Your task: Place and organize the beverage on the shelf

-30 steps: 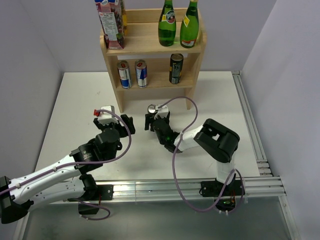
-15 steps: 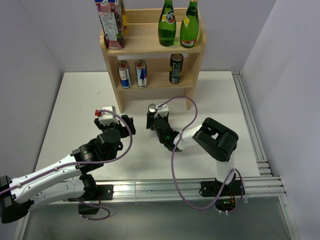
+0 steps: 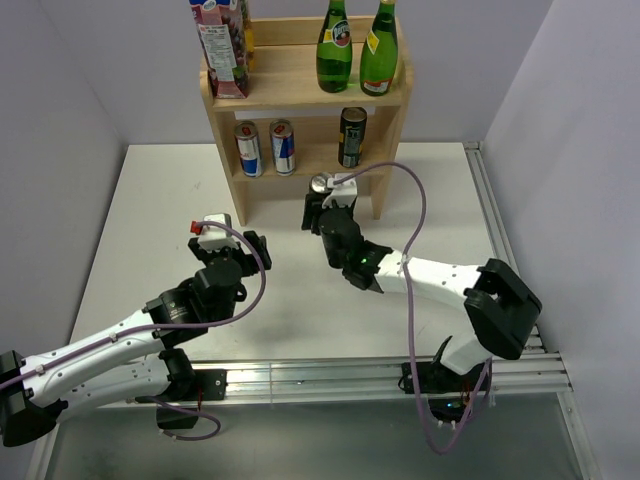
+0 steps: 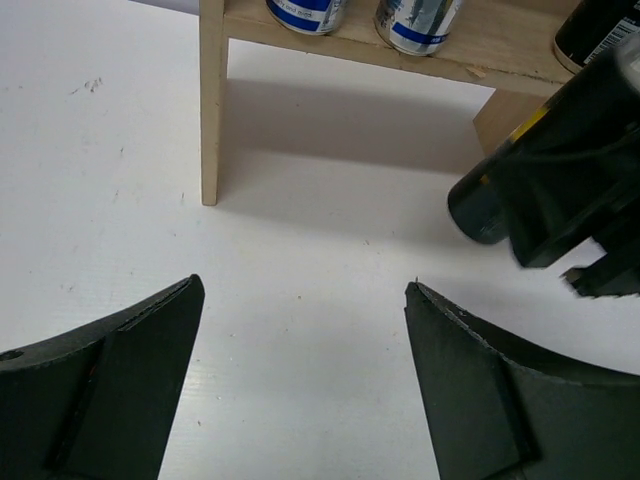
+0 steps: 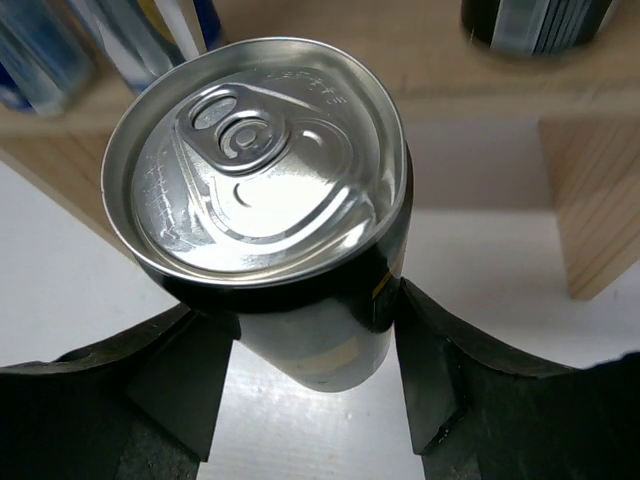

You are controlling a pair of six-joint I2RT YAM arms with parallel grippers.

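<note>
The light-wood shelf (image 3: 385,108) stands at the table's far edge. My right gripper (image 3: 322,208) is shut on a black can (image 5: 300,310) with a silver lid (image 3: 319,183) and holds it upright, just in front of the lower tier. The can also shows at the right in the left wrist view (image 4: 480,205). The lower tier (image 5: 330,85) carries two blue-and-silver cans (image 3: 265,147) and a black can (image 3: 351,136). The upper tier holds two green bottles (image 3: 356,48) and a carton (image 3: 222,48). My left gripper (image 3: 248,246) is open and empty over the bare table, left of the held can.
An aluminium rail (image 3: 500,250) runs along the table's right edge and another along the near edge. Purple cables loop from both wrists. The shelf's left leg (image 4: 211,110) stands ahead of my left gripper. Grey walls close in on both sides.
My right arm has stretched forward and carried the black can up toward the shelf's lower tier. The left arm has stayed still.
</note>
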